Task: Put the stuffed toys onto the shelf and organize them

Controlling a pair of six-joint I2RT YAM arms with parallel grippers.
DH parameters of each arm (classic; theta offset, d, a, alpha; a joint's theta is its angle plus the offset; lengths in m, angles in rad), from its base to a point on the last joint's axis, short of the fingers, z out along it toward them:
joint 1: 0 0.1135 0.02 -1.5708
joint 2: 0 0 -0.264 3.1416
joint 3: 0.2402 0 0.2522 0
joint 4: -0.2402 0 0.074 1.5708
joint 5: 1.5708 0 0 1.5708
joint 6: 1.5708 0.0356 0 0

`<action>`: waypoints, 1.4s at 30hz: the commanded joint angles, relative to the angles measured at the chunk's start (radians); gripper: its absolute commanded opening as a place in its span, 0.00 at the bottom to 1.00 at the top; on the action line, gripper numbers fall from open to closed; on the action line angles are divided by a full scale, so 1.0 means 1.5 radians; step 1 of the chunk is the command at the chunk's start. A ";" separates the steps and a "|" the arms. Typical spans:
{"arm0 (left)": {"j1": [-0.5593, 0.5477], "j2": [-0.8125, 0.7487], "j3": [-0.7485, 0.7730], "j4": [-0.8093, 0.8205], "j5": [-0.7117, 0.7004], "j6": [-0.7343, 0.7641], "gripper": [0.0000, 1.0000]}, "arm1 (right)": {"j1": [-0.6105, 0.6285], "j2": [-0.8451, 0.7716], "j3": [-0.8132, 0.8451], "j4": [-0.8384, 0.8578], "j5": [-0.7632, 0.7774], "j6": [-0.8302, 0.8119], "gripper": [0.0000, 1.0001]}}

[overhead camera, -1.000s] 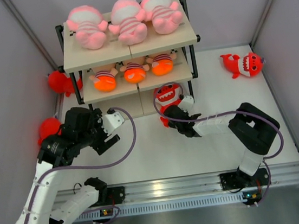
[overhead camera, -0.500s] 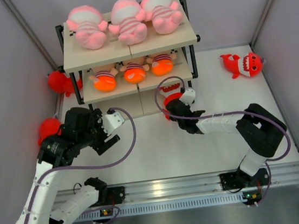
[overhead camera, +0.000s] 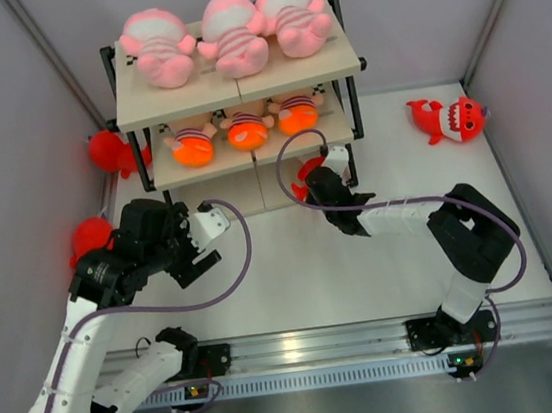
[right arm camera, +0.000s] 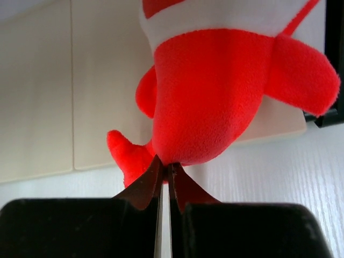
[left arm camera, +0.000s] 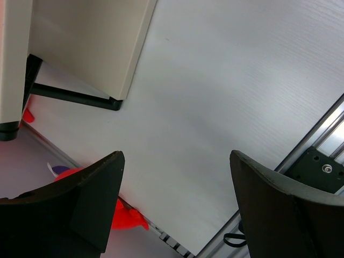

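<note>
The shelf [overhead camera: 138, 108] stands at the back left. Three pale-pink striped stuffed toys [overhead camera: 232, 36] lie on its top board, and three orange-lit ones [overhead camera: 246, 129] sit on the middle board. A red shark [overhead camera: 307, 170] is at the front of the bottom tier, partly under the middle board. My right gripper [overhead camera: 325, 175] is shut, its tips [right arm camera: 167, 165] pressed against the underside of that shark [right arm camera: 209, 97]; whether fabric is pinched I cannot tell. My left gripper [overhead camera: 200, 246] hangs open over bare floor [left arm camera: 177, 161], holding nothing.
Another red shark [overhead camera: 452, 119] lies on the floor at the far right. Two red toys sit by the left wall, one behind the shelf leg [overhead camera: 108, 150] and one beside my left arm [overhead camera: 88, 235]. The aluminium rail [overhead camera: 373, 341] runs along the near edge.
My right gripper has closed fully and reached toward the shelf, and the red shark has moved farther into the bottom tier. The left arm has not moved.
</note>
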 commanded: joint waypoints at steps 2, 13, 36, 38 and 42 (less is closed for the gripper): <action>0.003 -0.008 0.004 -0.005 0.002 0.003 0.86 | -0.010 -0.014 0.002 0.136 -0.078 -0.081 0.00; 0.003 -0.009 0.001 -0.008 0.005 0.005 0.86 | -0.009 -0.045 -0.061 0.176 -0.170 -0.116 0.00; 0.003 -0.011 0.001 -0.012 0.007 0.006 0.86 | -0.040 -0.041 0.000 0.049 -0.079 -0.160 0.68; 0.004 -0.010 -0.001 -0.012 0.007 0.006 0.86 | -0.039 -0.067 -0.015 0.049 -0.080 -0.163 0.70; 0.003 -0.011 -0.003 -0.013 0.001 0.008 0.86 | -0.034 -0.159 -0.031 -0.001 -0.102 -0.187 0.74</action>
